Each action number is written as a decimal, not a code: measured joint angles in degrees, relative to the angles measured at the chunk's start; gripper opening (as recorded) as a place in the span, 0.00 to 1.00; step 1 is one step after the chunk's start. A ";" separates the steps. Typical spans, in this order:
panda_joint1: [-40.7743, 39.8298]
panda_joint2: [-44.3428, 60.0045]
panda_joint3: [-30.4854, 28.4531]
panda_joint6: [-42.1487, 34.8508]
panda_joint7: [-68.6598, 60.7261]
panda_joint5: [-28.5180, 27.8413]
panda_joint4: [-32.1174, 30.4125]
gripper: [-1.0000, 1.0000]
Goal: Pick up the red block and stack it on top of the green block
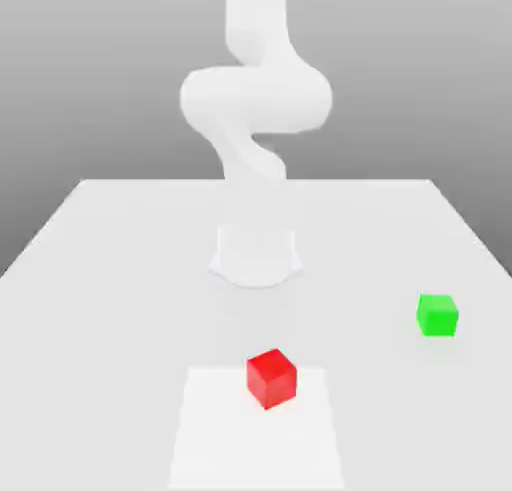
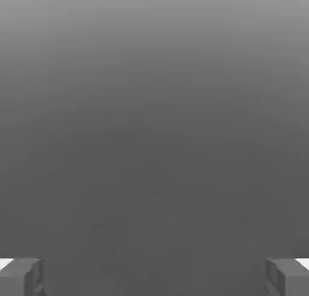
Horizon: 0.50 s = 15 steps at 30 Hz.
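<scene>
Red block (image 1: 271, 377): small matte cube, bright red, smooth plain faces, no markings. Sits flat on the counter (image 1: 100, 279) near its front edge, about mid-width, on a slightly brighter white rectangular patch (image 1: 215, 439) that runs to the front edge. It's turned a bit, one vertical edge facing the exterior camera, so two side faces plus the top show. No long axis, it's a cube.

Green block (image 1: 437, 315): same size and finish, bright green, flat on the counter near the edge on the exterior view's right, further back than the red one. The two are well apart. Sits squarer to the camera.

Counter is plain white, backdrop plain grey gradient. White arm (image 1: 255, 99) rises from its round base (image 1: 255, 256) at mid-counter, behind the red block.

Pincer (image 2: 154, 277): spread wide, grey fingertips (image 2: 21, 277) at opposite sides of the hand view, nothing between them.
</scene>
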 joint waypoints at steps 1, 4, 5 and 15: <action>-0.89 1.98 1.14 1.39 2.79 0.15 -1.57 0.50; -3.37 7.80 4.34 5.43 10.95 0.55 -6.12 0.50; -4.17 9.71 5.36 6.76 13.63 0.67 -7.61 0.50; -10.34 28.54 13.24 19.85 40.12 1.62 -22.33 0.50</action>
